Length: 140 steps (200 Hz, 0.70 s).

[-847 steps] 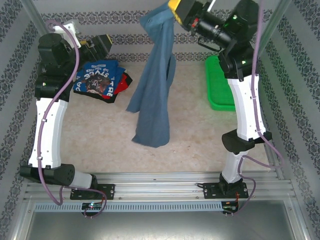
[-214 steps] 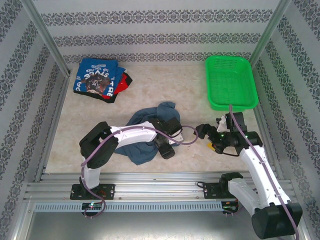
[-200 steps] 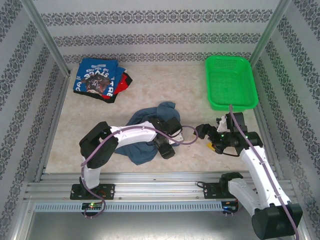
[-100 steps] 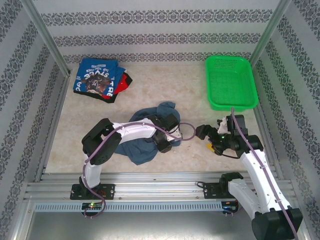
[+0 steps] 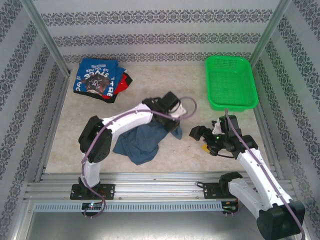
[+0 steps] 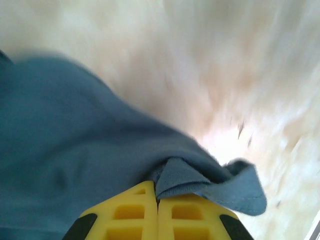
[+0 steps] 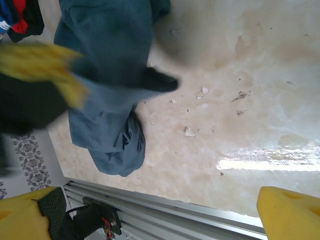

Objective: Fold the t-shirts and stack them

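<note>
Pinching an edge of the slate-blue t-shirt [image 5: 139,142] in my left hand [image 6: 157,199], I press my two yellow fingers [image 6: 125,212] tight on the cloth so it cannot slip. The shirt lies crumpled in the middle of the tabletop [image 5: 75,125], so I think it needs spreading flat first. My right hand [image 5: 199,138] waits just beside it, spread wide, ready to grab another edge. The other t-shirts [image 5: 97,80] sit piled in the far left corner.

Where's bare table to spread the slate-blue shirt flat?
Far middle, between the folded shirt stack and the green basket, is widest. A narrow strip follows the left wall. Near centre is crowded: slate-blue shirt, left arm, right arm.
</note>
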### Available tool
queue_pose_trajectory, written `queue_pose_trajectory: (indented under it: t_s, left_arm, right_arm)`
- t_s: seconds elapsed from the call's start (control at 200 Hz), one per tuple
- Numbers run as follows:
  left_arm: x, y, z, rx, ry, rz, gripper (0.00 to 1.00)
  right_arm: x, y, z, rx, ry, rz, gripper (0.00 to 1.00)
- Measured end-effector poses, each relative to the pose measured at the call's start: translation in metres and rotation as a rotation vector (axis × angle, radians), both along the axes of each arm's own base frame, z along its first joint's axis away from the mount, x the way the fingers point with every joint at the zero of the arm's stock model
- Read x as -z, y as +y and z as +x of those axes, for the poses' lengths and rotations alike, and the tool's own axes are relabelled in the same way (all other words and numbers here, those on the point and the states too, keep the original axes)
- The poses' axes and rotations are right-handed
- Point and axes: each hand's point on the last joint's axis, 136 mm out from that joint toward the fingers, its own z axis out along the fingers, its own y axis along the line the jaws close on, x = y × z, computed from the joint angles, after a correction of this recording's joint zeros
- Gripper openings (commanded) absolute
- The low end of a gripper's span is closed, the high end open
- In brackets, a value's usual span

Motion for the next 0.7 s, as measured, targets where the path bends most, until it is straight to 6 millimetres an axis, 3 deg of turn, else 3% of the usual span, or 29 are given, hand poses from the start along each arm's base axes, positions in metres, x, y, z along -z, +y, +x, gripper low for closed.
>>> queue_pose_trajectory:
  t_s: [0.085,0.185,0.265,0.36,0.46,0.55,0.699]
  left_arm:
    - [-0.074,-0.002,0.032,-0.074,-0.106,-0.121,0.0]
    - [-0.161,0.014,0.057,-0.167,-0.231,-0.241,0.0]
    - [-0.222,0.042,0.071,-0.25,-0.322,-0.31,0.0]
    - [-0.272,0.092,0.083,-0.369,-0.415,-0.341,0.0]
    - [-0.298,0.157,0.09,-0.513,-0.483,-0.311,0.0]
    - [-0.305,0.207,0.089,-0.622,-0.513,-0.26,0.0]
    - [-0.292,0.247,0.076,-0.696,-0.503,-0.191,0.0]
  right_arm:
    - [0.002,0.002,0.002,0.003,-0.004,-0.005,0.98]
    - [0.003,0.005,0.004,0.011,-0.013,-0.003,0.98]
    - [0.005,0.009,0.005,0.01,-0.02,0.0,0.98]
    - [0.011,0.017,0.003,-0.007,-0.014,-0.002,0.98]
    - [0.023,0.027,0.0,-0.032,0.01,-0.015,0.97]
    - [0.034,0.037,-0.001,-0.056,0.034,-0.042,0.96]
    - [0.057,0.057,0.004,-0.108,0.08,-0.111,0.86]
